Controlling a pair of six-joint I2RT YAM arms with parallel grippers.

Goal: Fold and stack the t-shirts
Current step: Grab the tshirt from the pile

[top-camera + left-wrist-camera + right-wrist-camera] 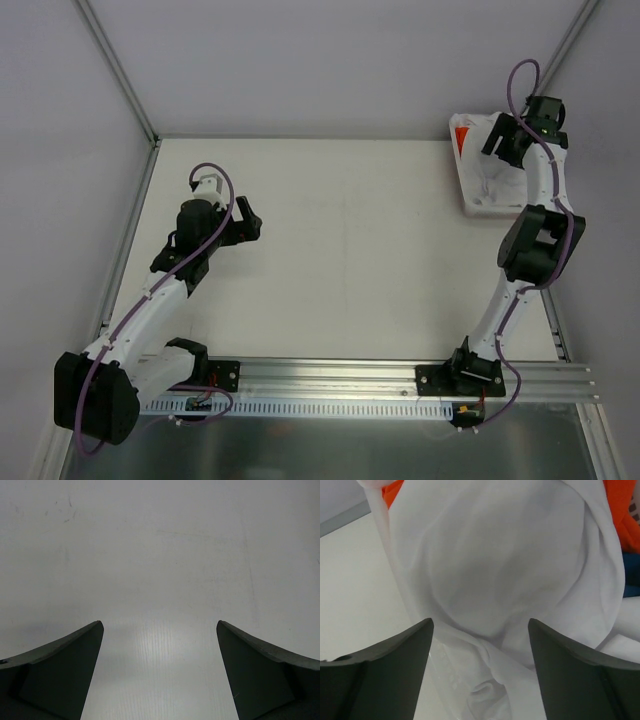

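A crumpled white t-shirt (495,555) fills the right wrist view, with an orange t-shirt (620,510) behind it and a bit of a dark blue one (632,570) at the right edge. In the top view they lie in the white basket (468,205) at the back right, where white cloth (495,185) and orange cloth (461,135) show. My right gripper (500,145) hovers over the basket, open (480,622), its jaws on either side of the white cloth without gripping it. My left gripper (255,222) is open (159,624) and empty over bare table.
The white table (360,250) is enclosed by grey walls with metal frame bars at the left (130,250) and right. The arms' mounting rail (330,375) runs along the near edge. The basket sits against the back right corner.
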